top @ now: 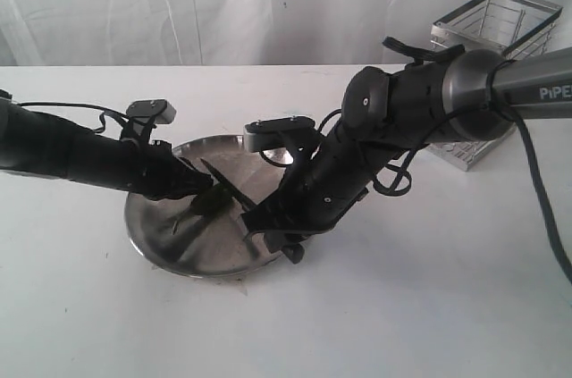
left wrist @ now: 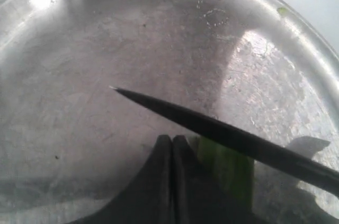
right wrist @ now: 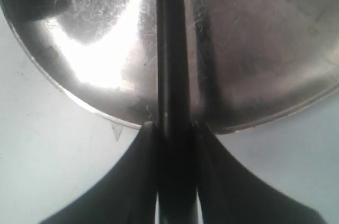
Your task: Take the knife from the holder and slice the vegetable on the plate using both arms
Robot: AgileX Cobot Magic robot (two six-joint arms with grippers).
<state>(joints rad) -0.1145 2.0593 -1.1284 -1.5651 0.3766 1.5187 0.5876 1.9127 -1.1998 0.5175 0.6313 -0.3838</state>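
Right gripper (right wrist: 172, 134) clamped on the knife (right wrist: 170, 49), jaws tight on both sides of the handle. Blade runs out over the plate (right wrist: 95, 70) toward its middle. The grip sits far back on the handle, probably to leave the whole blade free for cutting.

Left gripper (left wrist: 172, 142) has its jaws pressed together with nothing between them. Its tips are low over the plate, touching or just beside the pepper (left wrist: 228, 168), which lies near the plate's middle. This reads as a hold-down, pinning the pepper so it cannot roll or skid under the edge. Cannot tell how firmly it presses.

Blade crosses over the pepper at a slant, its point reaching past the left gripper's tips. Cannot tell whether the edge is touching the green.

Around: holder (top: 494, 25) stands at the far right of the table (top: 402, 306), well apart from the plate and partly hidden behind the right arm. White cloth hangs behind.

In the way: both arms crowd over the one plate. The left tips sit right beside the blade's line, so a slicing stroke risks striking them.
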